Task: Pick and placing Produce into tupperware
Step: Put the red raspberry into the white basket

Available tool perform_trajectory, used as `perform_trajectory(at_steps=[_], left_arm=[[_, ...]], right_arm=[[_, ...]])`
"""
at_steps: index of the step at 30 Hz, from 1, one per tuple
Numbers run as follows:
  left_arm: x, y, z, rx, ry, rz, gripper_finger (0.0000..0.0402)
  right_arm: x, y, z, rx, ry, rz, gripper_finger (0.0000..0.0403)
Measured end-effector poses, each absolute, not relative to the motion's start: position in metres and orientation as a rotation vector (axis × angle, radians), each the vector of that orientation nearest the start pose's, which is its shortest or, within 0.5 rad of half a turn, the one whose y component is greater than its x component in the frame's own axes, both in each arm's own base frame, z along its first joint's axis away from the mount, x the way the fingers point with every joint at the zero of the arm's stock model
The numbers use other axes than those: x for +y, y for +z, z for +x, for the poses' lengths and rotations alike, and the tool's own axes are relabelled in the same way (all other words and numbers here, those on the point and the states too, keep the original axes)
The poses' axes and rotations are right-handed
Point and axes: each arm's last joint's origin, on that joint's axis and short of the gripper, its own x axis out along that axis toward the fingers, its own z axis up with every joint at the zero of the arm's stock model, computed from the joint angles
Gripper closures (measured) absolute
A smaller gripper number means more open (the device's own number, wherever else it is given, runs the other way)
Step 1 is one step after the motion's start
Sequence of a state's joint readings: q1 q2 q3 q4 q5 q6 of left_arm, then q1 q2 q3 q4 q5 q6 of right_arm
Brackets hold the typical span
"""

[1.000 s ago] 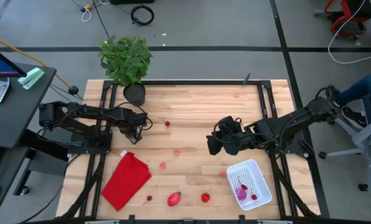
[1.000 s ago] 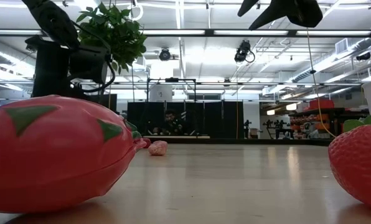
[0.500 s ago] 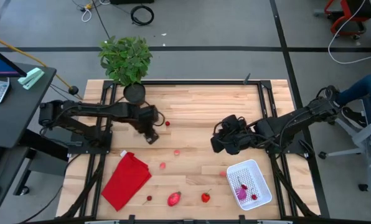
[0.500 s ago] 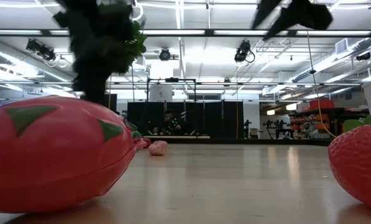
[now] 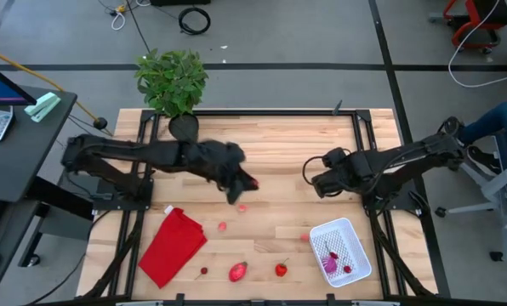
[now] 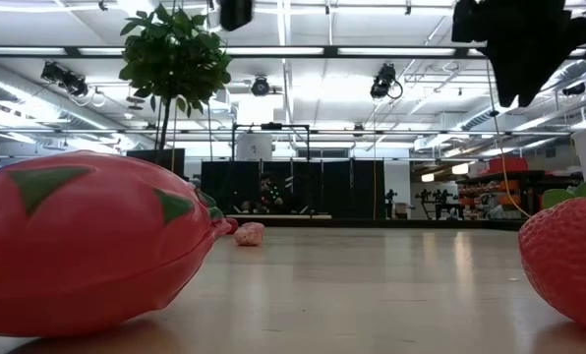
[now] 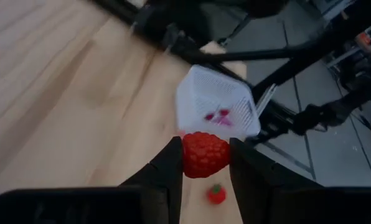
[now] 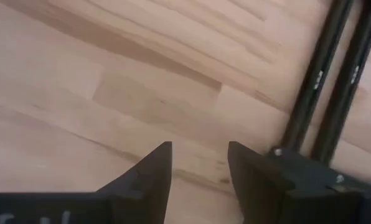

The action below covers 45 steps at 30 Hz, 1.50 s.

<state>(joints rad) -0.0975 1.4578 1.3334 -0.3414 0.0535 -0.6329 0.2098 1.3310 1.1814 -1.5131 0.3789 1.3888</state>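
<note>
My left gripper (image 5: pixel 247 184) hangs above the table's middle, shut on a small red bumpy berry (image 7: pixel 205 154) from the produce. The white mesh tupperware (image 5: pixel 340 251) stands at the near right with a few pink and red bits inside (image 7: pixel 215 116). My right gripper (image 5: pixel 320 181) hovers right of centre, open and empty (image 8: pixel 200 155). More produce lies on the wood: three pink bits (image 5: pixel 242 206), a pink dragon fruit (image 5: pixel 237 272), a strawberry (image 5: pixel 281 270) and a cherry (image 5: pixel 204 271). My left gripper pinches the berry's two opposite sides (image 7: pixel 187 155) between its two fingers. The fingers slant down toward the table's near right corner, where the tupperware stands. The berry is lifted clear, high above the wood.
A folded red cloth (image 5: pixel 173 245) lies at the near left. A potted plant (image 5: pixel 173 81) stands at the far left edge. Black frame rails (image 5: pixel 368 153) run along both sides. In the low view the dragon fruit (image 6: pixel 87 241) and strawberry (image 6: pixel 568 261) fill the foreground.
My left gripper has risen and swung from the left side toward the table's middle, tipping from pointing down to a shallow slant, with no change in its gap. My right gripper has drawn back toward the right edge and tipped steeply downward.
</note>
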Motion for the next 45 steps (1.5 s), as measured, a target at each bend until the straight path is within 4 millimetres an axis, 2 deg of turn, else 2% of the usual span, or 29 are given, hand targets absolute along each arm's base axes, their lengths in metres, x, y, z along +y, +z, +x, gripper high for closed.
perform_trajectory(at_steps=[7, 12, 16, 19, 21, 26, 28, 31, 37, 41, 45], left_arm=[[-0.09, 0.334, 0.403, 0.508, 0.024, -0.619, 0.0289], [-0.117, 0.337, 0.457, 0.443, -0.034, -0.582, 0.0292], [-0.135, 0.332, 0.496, 0.388, -0.077, -0.549, 0.029], [-0.146, 0.318, 0.519, 0.372, -0.098, -0.515, 0.029], [-0.151, 0.299, 0.532, 0.381, -0.099, -0.493, 0.029], [-0.154, 0.244, 0.546, 0.476, -0.067, -0.465, 0.0288], [-0.154, 0.227, 0.551, 0.493, -0.06, -0.426, 0.0288], [-0.155, 0.212, 0.554, 0.509, -0.072, -0.34, 0.0288], [-0.155, 0.206, 0.553, 0.539, -0.091, -0.244, 0.0283], [-0.154, 0.204, 0.552, 0.554, -0.114, -0.142, 0.0282], [-0.154, 0.201, 0.55, 0.593, -0.134, -0.116, 0.0273]], right_arm=[[0.005, 0.293, 0.181, 1.255, -1.027, 0.535, 0.0237], [-0.018, 0.303, 0.147, 1.17, -1.05, 0.612, 0.0237], [-0.026, 0.307, 0.117, 1.065, -1.069, 0.695, 0.0239], [-0.026, 0.303, 0.103, 0.986, -1.038, 0.725, 0.0242], [-0.025, 0.298, 0.097, 0.945, -1.012, 0.741, 0.0243], [-0.023, 0.275, 0.094, 0.889, -0.949, 0.79, 0.0242], [-0.023, 0.263, 0.096, 0.897, -0.932, 0.802, 0.0242], [-0.022, 0.245, 0.099, 0.936, -0.928, 0.809, 0.0242], [-0.022, 0.215, 0.103, 0.967, -0.908, 0.84, 0.0242], [-0.022, 0.204, 0.105, 0.951, -0.897, 0.847, 0.0242], [-0.022, 0.202, 0.106, 0.943, -0.899, 0.855, 0.0242]])
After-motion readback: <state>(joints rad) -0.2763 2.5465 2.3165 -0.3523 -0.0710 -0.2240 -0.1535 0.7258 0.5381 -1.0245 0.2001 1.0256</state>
